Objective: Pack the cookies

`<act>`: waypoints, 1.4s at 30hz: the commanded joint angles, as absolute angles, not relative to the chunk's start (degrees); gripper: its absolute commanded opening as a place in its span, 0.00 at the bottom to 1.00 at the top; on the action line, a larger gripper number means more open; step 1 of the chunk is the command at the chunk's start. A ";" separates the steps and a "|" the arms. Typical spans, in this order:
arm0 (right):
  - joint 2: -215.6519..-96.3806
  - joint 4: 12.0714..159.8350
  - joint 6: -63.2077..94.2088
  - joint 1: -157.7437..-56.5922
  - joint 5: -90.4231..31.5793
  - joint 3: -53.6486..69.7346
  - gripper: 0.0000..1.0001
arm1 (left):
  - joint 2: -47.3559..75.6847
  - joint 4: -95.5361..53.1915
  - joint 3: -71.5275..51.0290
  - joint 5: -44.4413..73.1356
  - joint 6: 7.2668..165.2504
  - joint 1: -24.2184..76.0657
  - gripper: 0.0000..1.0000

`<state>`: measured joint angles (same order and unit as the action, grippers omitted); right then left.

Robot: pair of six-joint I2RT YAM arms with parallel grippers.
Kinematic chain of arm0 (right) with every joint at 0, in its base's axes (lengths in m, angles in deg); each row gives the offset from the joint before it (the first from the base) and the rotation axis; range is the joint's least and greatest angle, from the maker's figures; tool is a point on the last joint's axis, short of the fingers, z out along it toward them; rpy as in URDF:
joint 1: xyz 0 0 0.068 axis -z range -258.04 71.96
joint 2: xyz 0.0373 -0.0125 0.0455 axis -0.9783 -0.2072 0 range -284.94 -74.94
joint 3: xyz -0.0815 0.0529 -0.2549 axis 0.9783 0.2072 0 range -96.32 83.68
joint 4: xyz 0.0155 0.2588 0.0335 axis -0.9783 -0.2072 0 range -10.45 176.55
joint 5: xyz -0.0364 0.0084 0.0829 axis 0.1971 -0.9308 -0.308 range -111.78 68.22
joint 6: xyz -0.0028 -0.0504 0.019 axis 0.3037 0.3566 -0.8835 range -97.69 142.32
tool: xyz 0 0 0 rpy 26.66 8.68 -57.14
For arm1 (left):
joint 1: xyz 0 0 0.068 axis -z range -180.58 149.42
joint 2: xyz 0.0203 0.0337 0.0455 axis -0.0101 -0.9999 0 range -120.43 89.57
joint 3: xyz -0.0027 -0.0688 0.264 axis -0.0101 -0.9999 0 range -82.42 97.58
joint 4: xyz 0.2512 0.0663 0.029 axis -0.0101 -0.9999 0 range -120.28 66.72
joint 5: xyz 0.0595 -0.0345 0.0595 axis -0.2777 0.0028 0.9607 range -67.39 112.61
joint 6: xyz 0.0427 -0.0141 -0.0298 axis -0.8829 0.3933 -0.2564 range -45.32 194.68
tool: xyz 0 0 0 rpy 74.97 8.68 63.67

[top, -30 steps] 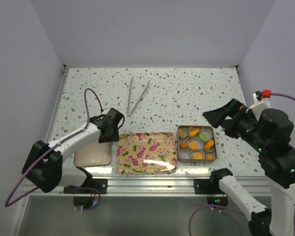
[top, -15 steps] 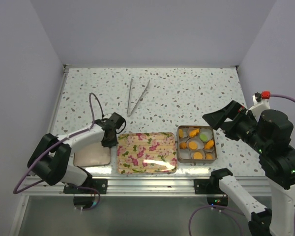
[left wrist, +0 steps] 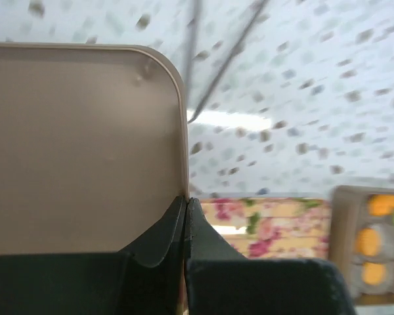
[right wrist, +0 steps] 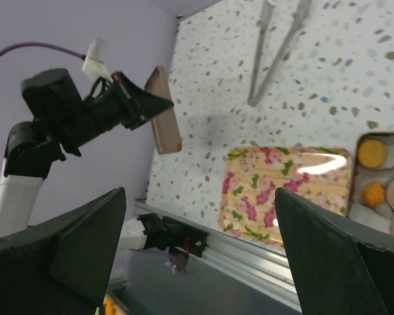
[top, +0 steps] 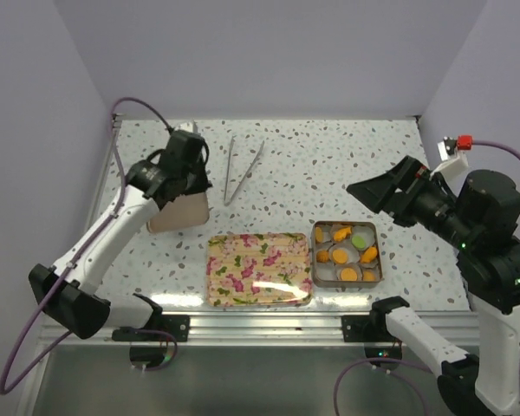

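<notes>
Lying in the tin (top: 315, 257): cookies (top: 339, 256).

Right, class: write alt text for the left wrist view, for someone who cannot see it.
The left tool grips the edge of a tan panel above a speckled table. Behind lie a floral tray and a tin of orange cookies.

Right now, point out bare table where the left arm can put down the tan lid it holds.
Free table: left of the floral tray, on the near side of the tan lid held by the left gripper; and back right, between tongs and right wall. Crowded: floral tray and cookie tin side by side at the front.
</notes>
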<state>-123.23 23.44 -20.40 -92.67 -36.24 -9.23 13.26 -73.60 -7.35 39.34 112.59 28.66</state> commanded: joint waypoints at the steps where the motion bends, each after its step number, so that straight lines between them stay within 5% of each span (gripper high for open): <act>1: -127.92 37.11 -23.46 -92.72 -49.79 -10.90 0.99 | 15.83 -74.00 10.16 31.00 104.84 27.38 0.00; 7: -133.28 86.24 -52.01 -92.72 -65.63 -2.63 0.99 | 12.49 -59.86 25.40 -0.82 108.84 26.59 0.00; 11: -141.54 104.97 -64.41 -92.63 -67.66 -5.78 0.99 | 18.00 -31.27 16.58 -22.59 127.89 21.15 0.00; 15: -149.09 122.09 -74.86 -92.45 -69.24 -7.55 0.99 | 20.84 17.28 3.56 -26.88 156.89 18.15 0.00; 20: -153.50 146.51 -88.23 -91.84 -70.57 -1.25 0.99 | 19.18 40.16 -0.59 -20.65 178.02 18.06 0.00; 34: -156.59 145.18 -86.67 -92.19 -72.58 -0.26 0.99 | 19.44 50.55 -2.43 -15.45 185.51 18.06 0.00; 42: -157.20 128.21 -73.41 -98.51 -75.13 -6.67 0.98 | 17.50 53.97 -2.26 -13.87 186.82 18.14 0.00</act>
